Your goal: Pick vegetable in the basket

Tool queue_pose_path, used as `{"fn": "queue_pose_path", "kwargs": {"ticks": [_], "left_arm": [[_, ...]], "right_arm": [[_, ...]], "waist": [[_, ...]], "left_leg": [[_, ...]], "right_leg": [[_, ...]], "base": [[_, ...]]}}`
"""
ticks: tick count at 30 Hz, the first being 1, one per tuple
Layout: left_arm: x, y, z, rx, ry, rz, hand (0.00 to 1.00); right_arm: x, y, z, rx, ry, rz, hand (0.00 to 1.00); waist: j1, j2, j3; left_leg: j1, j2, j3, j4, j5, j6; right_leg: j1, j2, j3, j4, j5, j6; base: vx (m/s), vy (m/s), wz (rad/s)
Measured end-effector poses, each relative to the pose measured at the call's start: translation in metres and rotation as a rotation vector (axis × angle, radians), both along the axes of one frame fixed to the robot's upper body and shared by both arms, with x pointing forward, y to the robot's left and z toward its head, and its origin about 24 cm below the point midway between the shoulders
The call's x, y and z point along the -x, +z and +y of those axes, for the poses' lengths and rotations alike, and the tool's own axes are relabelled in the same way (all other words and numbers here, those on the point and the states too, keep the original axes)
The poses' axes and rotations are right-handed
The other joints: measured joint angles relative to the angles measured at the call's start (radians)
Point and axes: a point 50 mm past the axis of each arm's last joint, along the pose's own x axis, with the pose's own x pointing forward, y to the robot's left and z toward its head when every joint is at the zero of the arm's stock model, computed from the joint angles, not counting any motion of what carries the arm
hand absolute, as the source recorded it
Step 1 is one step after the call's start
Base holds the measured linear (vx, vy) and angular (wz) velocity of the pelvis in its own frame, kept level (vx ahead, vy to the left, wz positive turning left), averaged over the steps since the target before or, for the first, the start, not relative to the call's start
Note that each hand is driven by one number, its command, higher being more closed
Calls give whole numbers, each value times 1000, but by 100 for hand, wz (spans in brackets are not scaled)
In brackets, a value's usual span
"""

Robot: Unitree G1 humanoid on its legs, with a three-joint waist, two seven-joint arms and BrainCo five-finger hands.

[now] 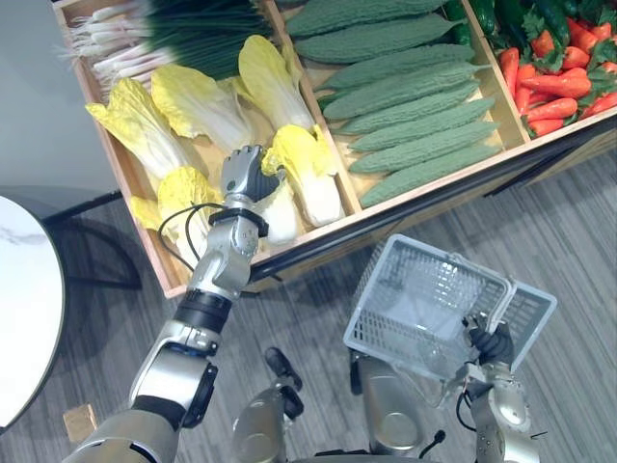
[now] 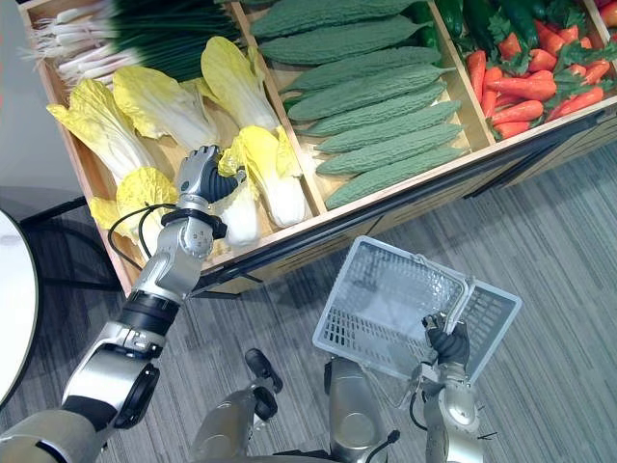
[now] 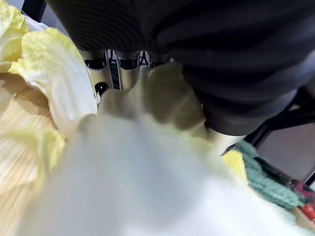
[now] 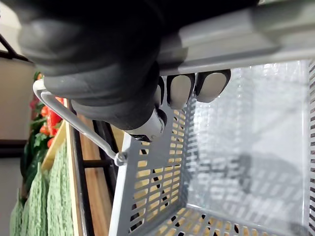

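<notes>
Right hand (image 1: 492,344) grips basket (image 1: 386,289), left hand (image 1: 246,172) cabbage (image 1: 282,220)

I was in a grocery shop: the wooden produce stand (image 1: 463,177) across the frame's top held cabbages (image 1: 198,101), bitter gourds (image 1: 405,87) and peppers (image 1: 554,82).

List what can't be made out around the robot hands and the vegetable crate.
- Grip of the left robot hand on the cabbage: the hand's dark cover faces both eye views, and in the left wrist view the cabbage is a close blur.
- Handle of the basket where the right robot hand closes on it: hidden by that hand.
- Ends of the green onions and carrots: cut off by the eye views' top and right edges.
</notes>
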Motion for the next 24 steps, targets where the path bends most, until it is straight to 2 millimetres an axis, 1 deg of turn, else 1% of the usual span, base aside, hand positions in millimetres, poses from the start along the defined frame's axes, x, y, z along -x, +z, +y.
{"fn": "queue_pose_path", "kwargs": {"ticks": [2, 3, 4, 5, 7, 8, 9, 10, 12, 13, 14, 15, 16, 18, 20, 22, 24], "left_arm": [[15, -1, 1, 87, -13, -43, 100], [19, -1, 3, 106, -11, -54, 100], [25, -2, 5, 136, -2, -73, 100], [35, -1, 10, 198, 9, -108, 100], [43, 0, 14, 249, 23, -135, 100], [51, 0, 20, 300, 38, -167, 100], [55, 0, 22, 314, 42, -175, 100], [62, -1, 26, 359, 46, -190, 100], [73, -6, 29, 428, 46, -202, 100], [80, -11, 30, 488, 35, -196, 100], [85, -14, 31, 516, 35, -190, 100], [93, -19, 30, 577, 27, -183, 100], [101, -23, 28, 636, 11, -177, 100], [109, -27, 25, 699, -22, -160, 100], [119, -29, 20, 764, -71, -151, 100], [123, -31, 17, 788, -92, -134, 100], [125, -34, 16, 798, -105, -108, 100]], "right_arm": [[2, -2, -5, 9, -12, 13, 100], [2, -2, -5, 8, -17, 17, 100], [4, -4, -7, 7, -27, 26, 100], [7, -5, -12, 9, -47, 30, 100], [10, -4, -16, 12, -68, 32, 100], [14, -4, -22, 18, -96, 34, 100], [15, -3, -24, 20, -106, 33, 100], [17, -2, -27, 24, -124, 30, 100], [18, 1, -31, 32, -148, 19, 100], [16, 6, -31, 39, -154, 0, 100], [14, 9, -29, 40, -154, -16, 100], [13, 16, -25, 43, -159, -47, 100], [12, 22, -21, 47, -157, -76, 100], [15, 32, -15, 58, -167, -116, 100], [21, 46, -12, 98, -172, -154, 100], [23, 51, -9, 118, -157, -166, 100], [21, 58, -3, 134, -132, -188, 100]], "waist": [[-1, 20, -12], [0, 25, -14], [-1, 32, -19], [0, 41, -26], [0, 49, -31], [-1, 56, -39], [-1, 58, -40], [0, 58, -40], [5, 56, -42], [16, 55, -42], [19, 55, -43], [38, 55, -46], [40, 52, -61], [36, 44, -89], [41, 21, -114], [41, 8, -137], [43, 3, -156]], "left_leg": [[16, -4, -3, -8, 0, 0], [20, -5, -4, -10, 0, 0], [26, -5, -8, -11, 0, 0], [32, -4, -13, -12, 0, 0], [35, -3, -21, -12, 0, 0], [37, -1, -31, -11, 0, 0], [39, 0, -33, -10, 0, 0], [46, 3, -36, -6, -1, 0], [48, 6, -63, 16, -11, 3], [38, 12, -108, 56, -36, -1], [29, 15, -149, 84, -55, -2], [11, 20, -232, 136, -93, -14], [-3, 25, -256, 173, -128, -23], [-11, 36, -236, 198, -163, -27], [6, 49, -176, 218, -191, -30], [5, 61, -129, 251, -216, -32], [5, 92, -58, 308, -249, -29]], "right_leg": [[20, -1, -1, -13, 1, 5], [25, -1, -1, -14, 0, 6], [34, -1, -4, -20, 0, 6], [42, 0, -7, -22, 0, 7], [50, 1, -12, -24, 0, 7], [56, 3, -19, -25, -1, 8], [60, 3, -20, -25, -2, 8], [68, 5, -20, -26, -3, 7], [73, 10, -8, -24, -2, 6], [73, 17, 12, -20, -1, 5], [72, 22, 22, -20, -1, 5], [65, 37, 51, -17, -4, 10], [53, 49, 76, -14, -7, 9], [44, 58, 97, -17, -6, 11], [33, 74, 151, -21, 3, 22], [20, 91, 196, -29, 14, 28], [12, 121, 257, -51, 46, 31]], "base": [[39, 8, 6], [44, 2, 3], [53, -10, 4], [42, -16, 5], [27, -16, 8], [22, -25, 11], [23, -35, 9], [4, -31, -2], [-8, -32, -17], [-15, -33, -35], [-37, -41, -61], [-63, -18, -74], [-66, 1, -72], [-32, 40, -54], [-1, 64, -76], [29, 65, -88], [63, 89, -118]]}}
